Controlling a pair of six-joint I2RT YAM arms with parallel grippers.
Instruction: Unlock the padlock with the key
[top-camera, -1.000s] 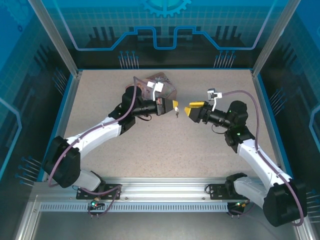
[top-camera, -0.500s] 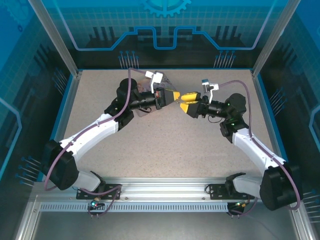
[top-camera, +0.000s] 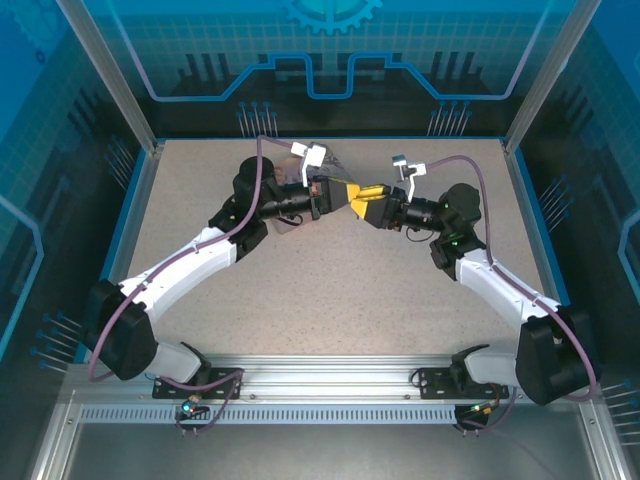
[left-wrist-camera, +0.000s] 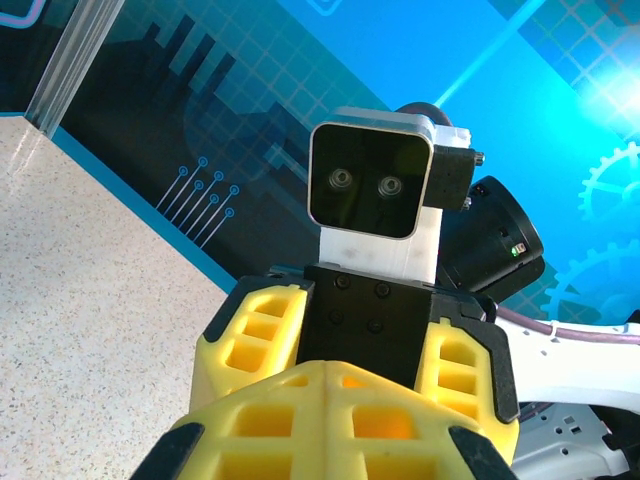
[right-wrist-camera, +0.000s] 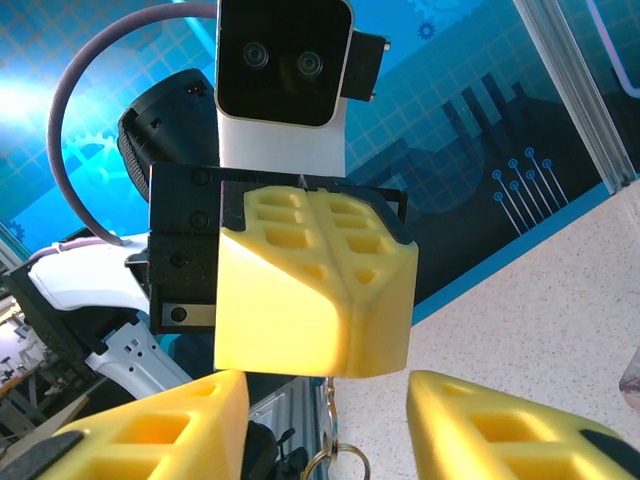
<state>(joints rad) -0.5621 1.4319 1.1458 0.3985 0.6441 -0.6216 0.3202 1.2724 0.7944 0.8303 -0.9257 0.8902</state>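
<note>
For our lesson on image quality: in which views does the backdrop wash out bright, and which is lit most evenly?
Left wrist: the blue backdrop washes out toward white at upper right. Right wrist: a similar bright patch at upper left. Top external: evenest light, faint shadows on the table.

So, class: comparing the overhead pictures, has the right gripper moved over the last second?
Yes. In the top view the right gripper has moved left and toward the far wall, away from its own base, closing in on the left gripper.
</note>
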